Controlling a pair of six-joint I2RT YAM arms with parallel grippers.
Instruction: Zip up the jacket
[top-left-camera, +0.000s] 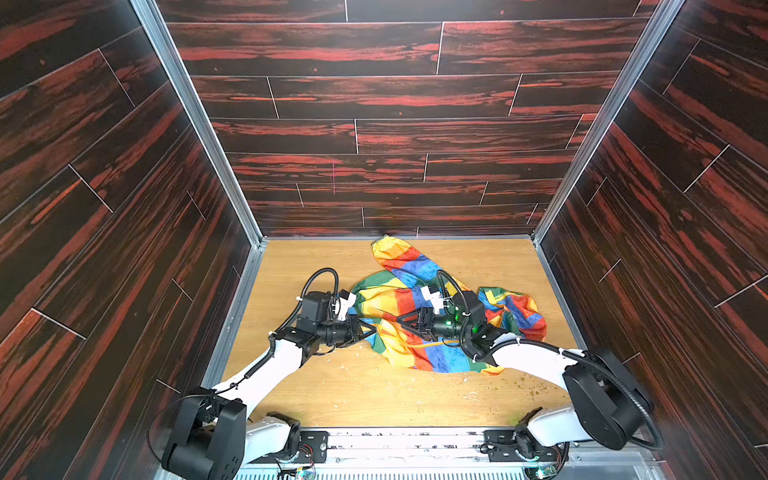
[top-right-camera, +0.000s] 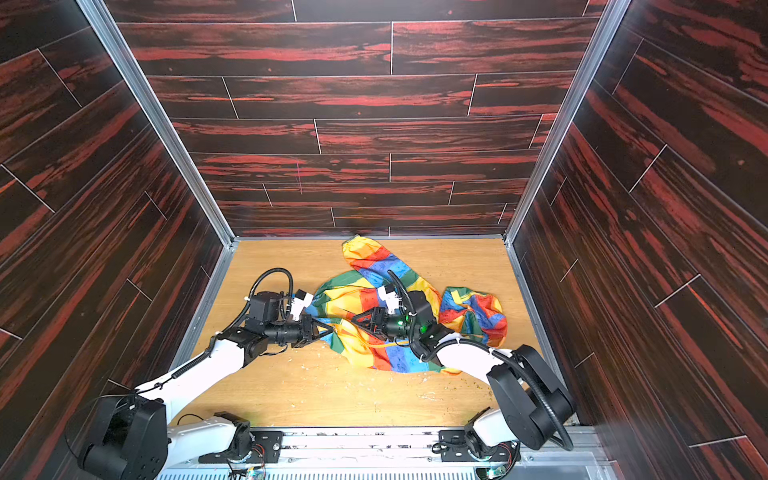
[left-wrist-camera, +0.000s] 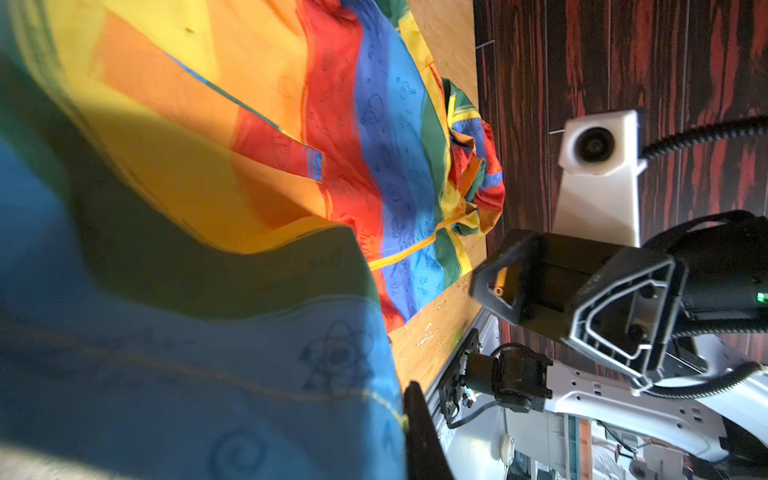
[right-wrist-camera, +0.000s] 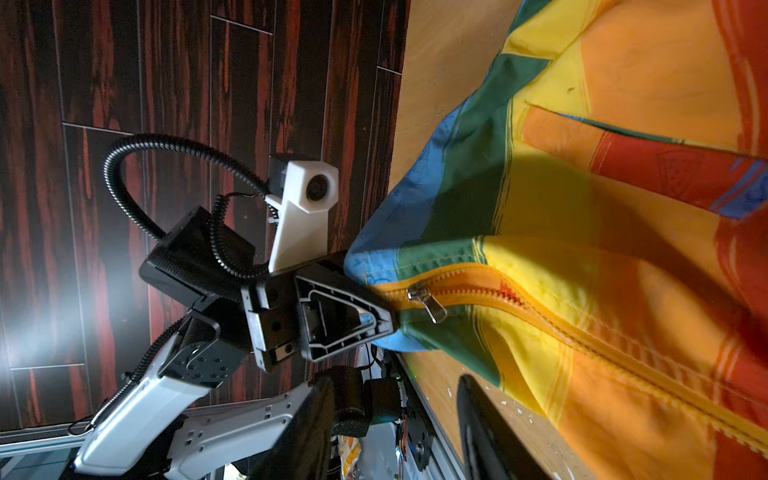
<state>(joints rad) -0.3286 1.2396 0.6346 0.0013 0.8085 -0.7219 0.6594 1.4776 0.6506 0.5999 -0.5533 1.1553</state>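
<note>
Left gripper (top-left-camera: 372, 328) clamped jacket (top-left-camera: 384, 299) hem at its 9 o'clock edge; right gripper (top-left-camera: 400, 319) over jacket, jaw state unclear.

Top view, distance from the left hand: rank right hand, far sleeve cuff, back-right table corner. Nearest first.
1. right hand, just right of the left hand, over the jacket.
2. sleeve cuff, at the back wall.
3. table corner, far back right.

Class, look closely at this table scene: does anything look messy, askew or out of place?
Yes. The jacket lies crumpled rather than flat, with one sleeve stretched toward the back wall. Small crumbs are scattered over the table near its front edge.
</note>
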